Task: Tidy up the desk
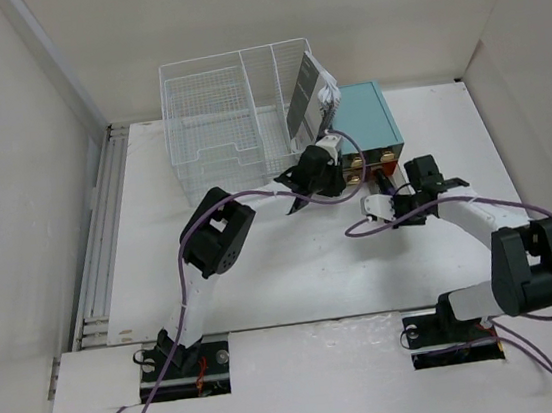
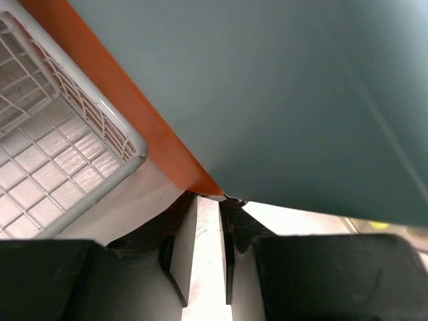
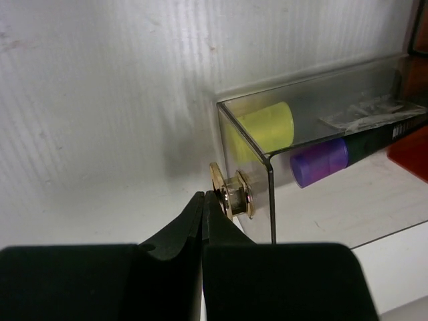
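Note:
On the white desk (image 1: 295, 275), my left gripper (image 1: 318, 156) is slightly open at the front corner of the teal drawer box. A thin book stands tilted against the right end of the white wire-mesh organizer (image 1: 209, 114). In the left wrist view the white desk shows between my fingers (image 2: 207, 200), below the box's teal top (image 2: 301, 100) and orange side, with the organizer's corner (image 2: 60, 154) to the left. My right gripper (image 1: 374, 197) is shut and empty. Its tips (image 3: 204, 197) touch the gold knob (image 3: 231, 190) of a clear drawer (image 3: 321, 107).
The teal drawer box (image 1: 366, 120) stands right of the organizer, its drawer pulled out toward my right arm. A yellow marker (image 3: 264, 127) and a purple one (image 3: 321, 162) lie inside the drawer. A ribbed metal rail (image 1: 100, 248) runs along the desk's left edge.

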Action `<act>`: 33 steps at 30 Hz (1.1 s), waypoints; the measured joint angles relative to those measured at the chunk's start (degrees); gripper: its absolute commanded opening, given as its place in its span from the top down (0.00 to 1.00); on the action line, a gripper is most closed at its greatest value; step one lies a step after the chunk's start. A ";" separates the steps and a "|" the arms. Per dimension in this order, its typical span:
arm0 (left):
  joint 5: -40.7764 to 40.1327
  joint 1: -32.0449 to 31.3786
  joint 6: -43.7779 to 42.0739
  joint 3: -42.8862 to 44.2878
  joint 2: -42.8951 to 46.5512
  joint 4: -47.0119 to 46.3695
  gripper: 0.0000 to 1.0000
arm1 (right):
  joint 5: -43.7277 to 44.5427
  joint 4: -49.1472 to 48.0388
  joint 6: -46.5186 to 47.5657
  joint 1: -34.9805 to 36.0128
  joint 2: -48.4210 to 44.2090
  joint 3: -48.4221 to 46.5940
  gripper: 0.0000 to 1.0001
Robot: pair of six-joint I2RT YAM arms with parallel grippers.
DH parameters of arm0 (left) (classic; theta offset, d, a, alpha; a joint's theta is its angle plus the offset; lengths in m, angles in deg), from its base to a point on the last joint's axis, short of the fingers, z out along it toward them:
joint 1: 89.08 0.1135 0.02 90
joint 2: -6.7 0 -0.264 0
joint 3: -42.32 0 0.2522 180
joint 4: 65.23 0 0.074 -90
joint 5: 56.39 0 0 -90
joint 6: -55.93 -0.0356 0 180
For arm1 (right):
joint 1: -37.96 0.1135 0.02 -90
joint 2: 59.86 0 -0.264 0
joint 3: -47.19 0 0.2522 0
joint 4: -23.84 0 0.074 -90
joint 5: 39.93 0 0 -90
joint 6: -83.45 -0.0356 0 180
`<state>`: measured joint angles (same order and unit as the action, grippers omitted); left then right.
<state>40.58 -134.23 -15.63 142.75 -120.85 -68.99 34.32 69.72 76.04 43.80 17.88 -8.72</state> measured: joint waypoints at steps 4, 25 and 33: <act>0.92 0.26 0.70 -0.90 0.00 -1.57 0.83 | 4.07 -5.11 -3.58 1.55 2.23 0.00 1.00; 3.19 0.66 0.94 -4.28 0.63 -7.10 0.80 | 25.00 -24.41 -17.18 9.68 15.21 -6.40 1.00; 3.23 1.90 1.44 -4.81 0.83 -8.74 0.79 | 34.12 -30.25 -19.47 13.03 19.06 -8.94 1.00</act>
<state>43.81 -132.32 -14.19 137.94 -120.02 -77.73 68.44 39.47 56.57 56.83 36.94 -17.66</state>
